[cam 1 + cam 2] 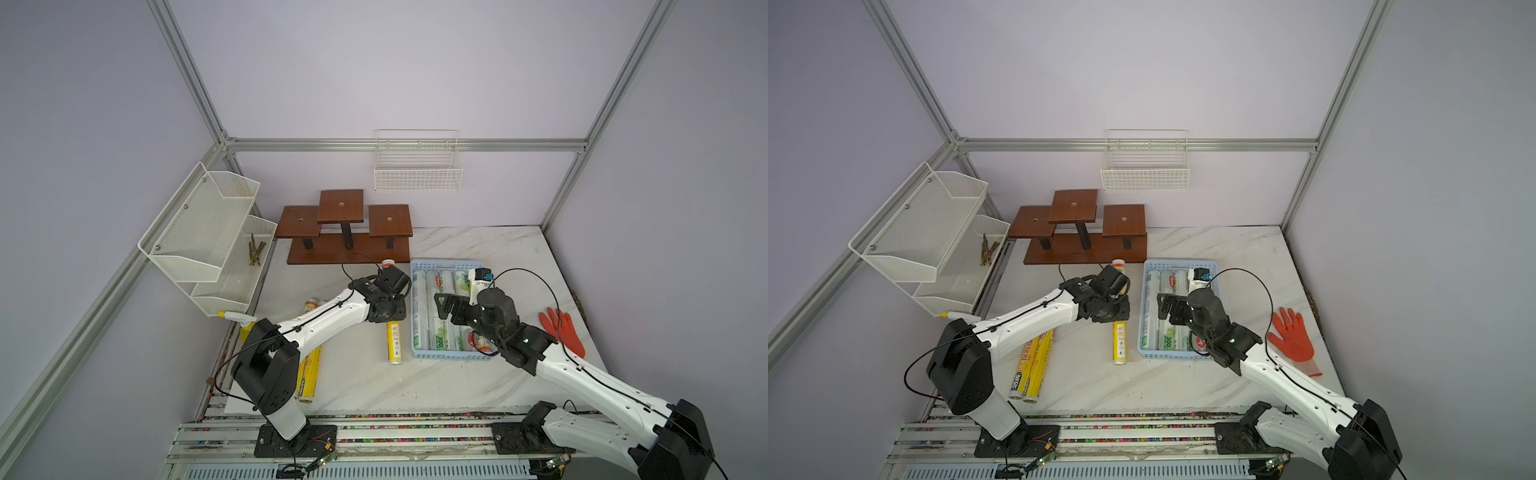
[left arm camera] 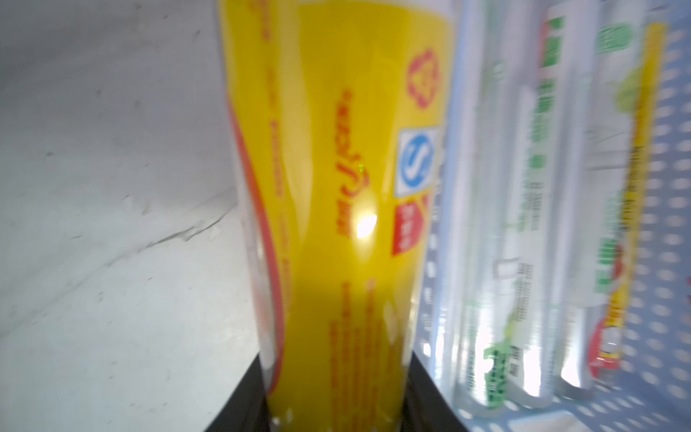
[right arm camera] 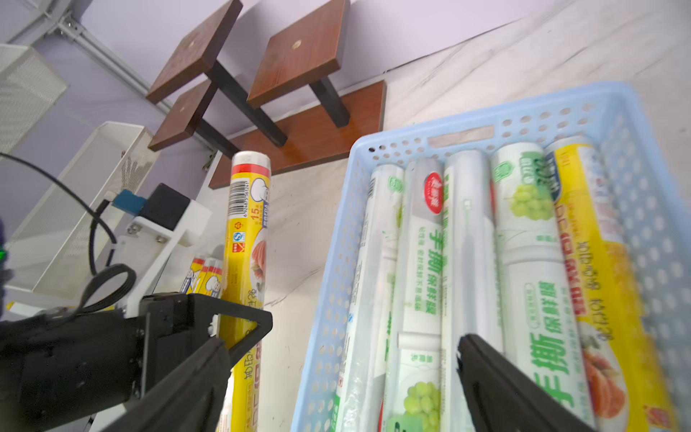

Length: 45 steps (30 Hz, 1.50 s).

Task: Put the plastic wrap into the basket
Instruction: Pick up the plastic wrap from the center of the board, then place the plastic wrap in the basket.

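Over at the left wall hangs a white two-tier mesh rack (image 1: 199, 245). Below it, on the white marble-patterned worktop (image 1: 457, 386), two long yellow printed rolls of plastic wrap (image 1: 311, 374) lie side by side, partly under the left arm. Next along, the left gripper (image 1: 386, 311) reaches down onto a third yellow roll (image 1: 394, 343), its black fingers (image 2: 243, 415) clamped tight on either side of the sleeve. That roll sits just beside the left wall of the shallow light blue perforated plastic basket (image 1: 446, 264), parallel to it and outside it; whether it is clear of the worktop cannot be told. Behind stands a brown wooden stepped stand (image 1: 347, 232). Inside the basket five rolls (image 3: 531, 239) lie lengthwise, white-green and silvery ones with a yellow one by the right wall. Above them hangs the right gripper (image 1: 446, 306), fingers spread wide, holding nothing. Farther right an orange rubber glove (image 1: 561, 332) lies flat on the worktop.
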Tool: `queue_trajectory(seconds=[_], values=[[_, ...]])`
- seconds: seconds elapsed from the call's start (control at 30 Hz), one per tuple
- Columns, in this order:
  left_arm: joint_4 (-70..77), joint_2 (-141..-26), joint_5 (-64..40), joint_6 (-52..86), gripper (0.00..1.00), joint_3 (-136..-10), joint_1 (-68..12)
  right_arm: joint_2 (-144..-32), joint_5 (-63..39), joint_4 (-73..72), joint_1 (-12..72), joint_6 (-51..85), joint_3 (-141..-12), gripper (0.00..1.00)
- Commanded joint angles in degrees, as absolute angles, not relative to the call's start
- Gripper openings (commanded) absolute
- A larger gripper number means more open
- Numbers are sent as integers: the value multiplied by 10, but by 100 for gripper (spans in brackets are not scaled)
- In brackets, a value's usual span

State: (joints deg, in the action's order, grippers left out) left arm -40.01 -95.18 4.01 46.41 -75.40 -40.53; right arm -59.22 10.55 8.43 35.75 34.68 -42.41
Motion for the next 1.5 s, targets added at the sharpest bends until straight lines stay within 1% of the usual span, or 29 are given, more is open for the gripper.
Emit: queue_trajectory(seconds=[0.0, 0.13, 0.3, 0.43, 0.53, 0.8, 1.2, 1.47], values=[[-297, -956, -38, 477, 23, -788, -408, -572, 137, 122, 331, 344, -413, 99], [-259, -990, -75, 484, 23, -826, -414, -561, 118, 147, 288, 345, -411, 99], [-232, -1052, -148, 494, 23, -889, -416, -551, 43, 154, 206, 350, -394, 99], [-232, -1103, -173, 502, 23, -938, -426, -537, 2, 159, 146, 349, -375, 99], [-232, -1132, -190, 509, 23, -961, -431, -522, -12, 163, 117, 345, -362, 99], [-239, -1171, -196, 510, 23, -993, -437, -509, 0, 182, 110, 325, -354, 99], [-246, -1208, -213, 515, 25, -1028, -440, -526, -35, 175, 111, 330, -347, 99], [-253, -1236, -223, 532, 26, -1050, -442, -512, -13, 187, 110, 325, -339, 99]])
